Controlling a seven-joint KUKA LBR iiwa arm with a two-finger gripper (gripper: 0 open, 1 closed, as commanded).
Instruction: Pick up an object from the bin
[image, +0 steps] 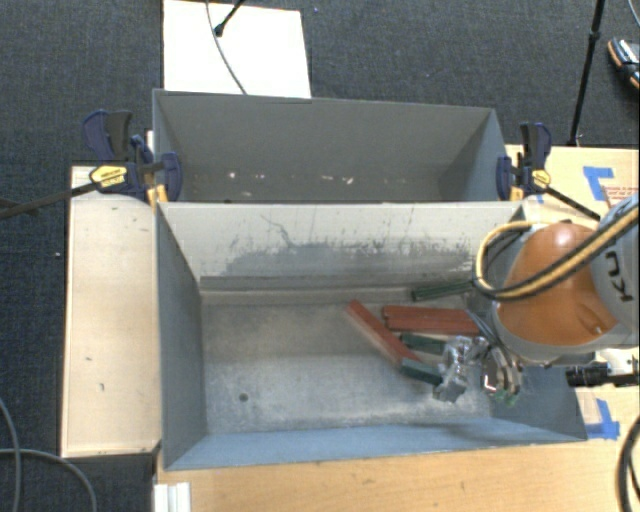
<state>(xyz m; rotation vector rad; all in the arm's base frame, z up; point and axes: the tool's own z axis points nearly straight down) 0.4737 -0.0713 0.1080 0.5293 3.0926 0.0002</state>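
Note:
My gripper (455, 378) is low in the bin's right front part, under the orange cover on the wrist. It stands at the right end of a small cluster of flat sticks. A dark green stick (421, 373) lies right at its tip, touching or nearly so. Just behind it lies another green stick (424, 343). A long red-brown stick (375, 330) runs diagonally from the bin's middle toward the gripper. A wider red-brown bar (430, 318) lies across behind them. Whether anything is gripped is hidden.
One more dark green stick (440, 291) rests at the foot of the back wall, right of centre. The bin's right wall is close beside the gripper. The arm and its cables come in over the right rim.

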